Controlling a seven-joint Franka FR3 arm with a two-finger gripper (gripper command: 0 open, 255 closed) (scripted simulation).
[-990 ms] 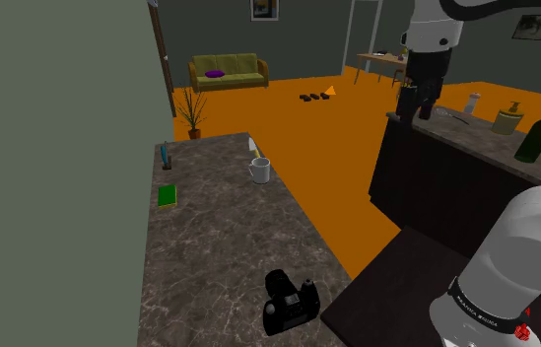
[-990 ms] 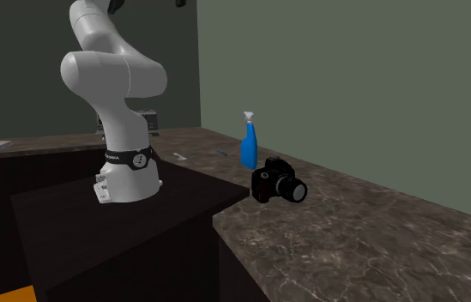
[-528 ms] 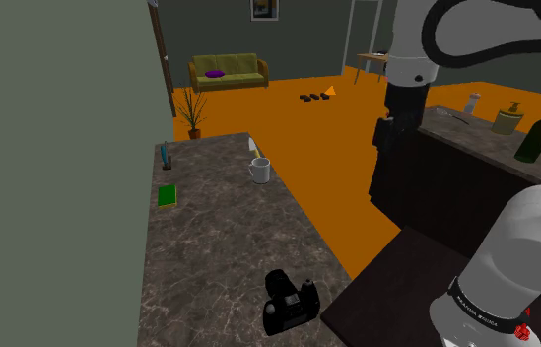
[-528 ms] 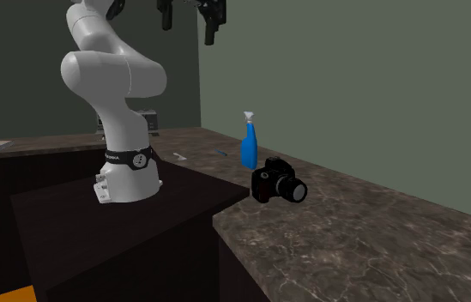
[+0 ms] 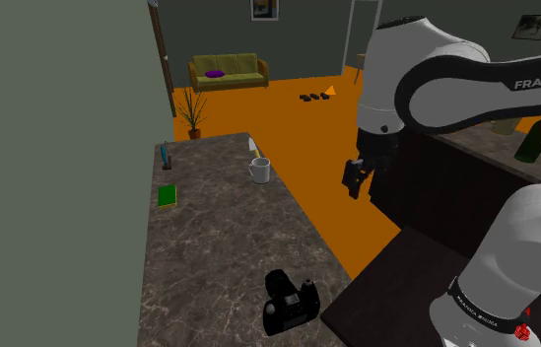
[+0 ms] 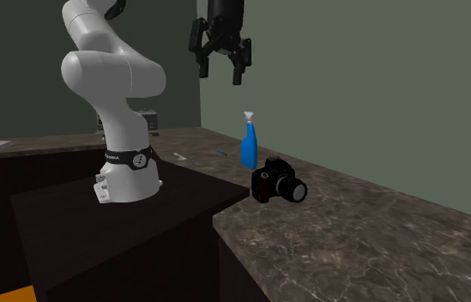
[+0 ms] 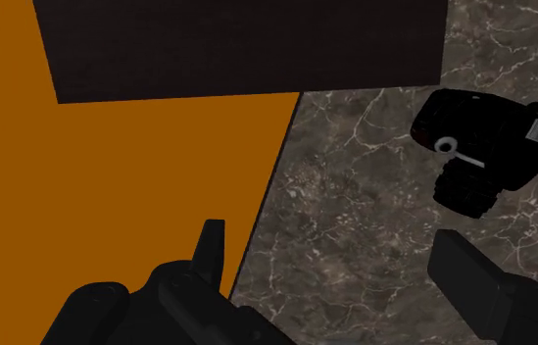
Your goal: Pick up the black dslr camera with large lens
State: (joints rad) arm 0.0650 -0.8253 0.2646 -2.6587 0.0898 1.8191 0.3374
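Note:
The black DSLR camera with its large lens sits on the marble counter near the front edge, close to the stand. In the second exterior view the camera points its lens toward that view's right. My gripper hangs open high above the counter, empty, well above the camera. In the shoulder view the gripper hovers over the gap between counter and dark cabinet. In the wrist view the camera lies ahead of the right finger, and the gripper straddles the counter's edge.
A white mug and a green book stand farther along the counter. A blue spray bottle stands just behind the camera. A dark cabinet with a bottle faces the counter across orange floor.
The arm has swung down and toward the counter. The gripper dropped from near the top of both exterior views to a lower height. The camera has not moved.

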